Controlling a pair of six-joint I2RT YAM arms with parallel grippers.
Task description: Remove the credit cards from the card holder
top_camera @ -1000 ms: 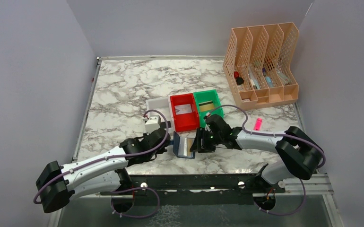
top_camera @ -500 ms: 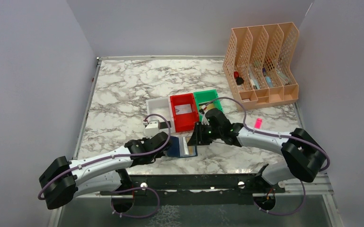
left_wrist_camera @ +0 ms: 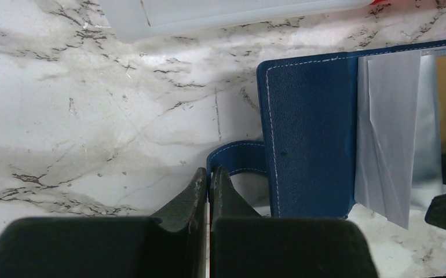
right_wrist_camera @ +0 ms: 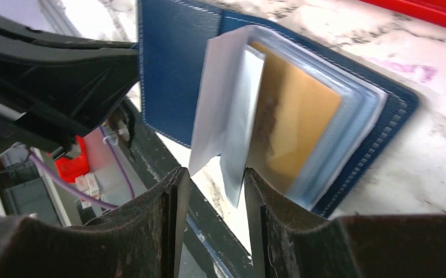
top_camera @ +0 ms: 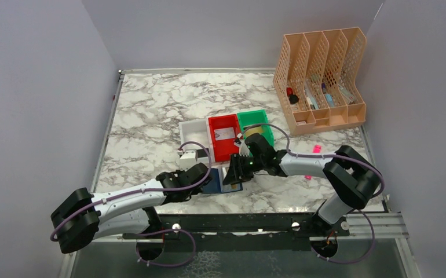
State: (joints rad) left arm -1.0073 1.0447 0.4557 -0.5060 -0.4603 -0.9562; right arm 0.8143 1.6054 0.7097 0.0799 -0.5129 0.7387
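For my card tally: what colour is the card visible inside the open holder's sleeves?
The card is tan-gold; the right wrist view shows it best.

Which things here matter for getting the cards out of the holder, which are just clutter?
Job: card holder, open; tan-gold card in its sleeve; left gripper, shut at the snap tab; right gripper, open around the clear sleeves.
Clutter: red bin, green bin, white bin, pink stick, file rack.

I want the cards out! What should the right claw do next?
Probably close the right gripper on the loose clear sleeve between its open jaws and flip it aside: the gold card sits behind it, while the left gripper holds the card holder.
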